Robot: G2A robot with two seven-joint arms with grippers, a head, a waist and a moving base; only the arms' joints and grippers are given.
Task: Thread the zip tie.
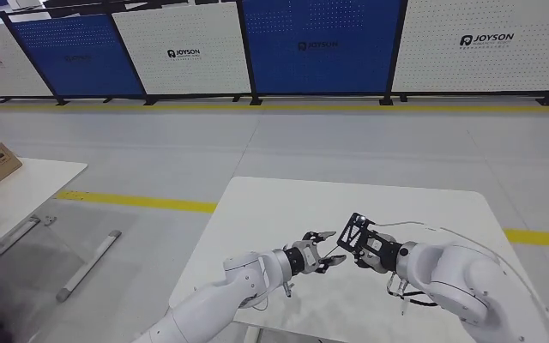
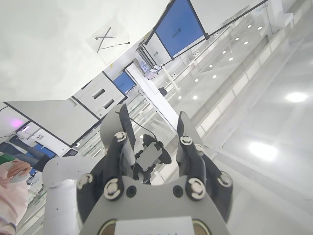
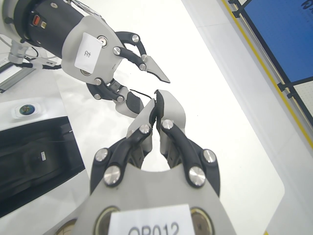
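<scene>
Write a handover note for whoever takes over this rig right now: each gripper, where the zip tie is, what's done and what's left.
Right gripper: shut on the zip tie, pinching one end above the table.
Left gripper: open, facing the right one. The tie's free end reaches one of its fingers and is not clamped.
Done: the tie is off the table and lies between the two grippers.
Left: no loop is visible, so threading is not yet done. The left gripper probably needs to grip the free end first.

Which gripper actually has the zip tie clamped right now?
The right gripper: its jaws are shut on the thin black zip tie, whereas the left gripper facing it stands wide open.
</scene>
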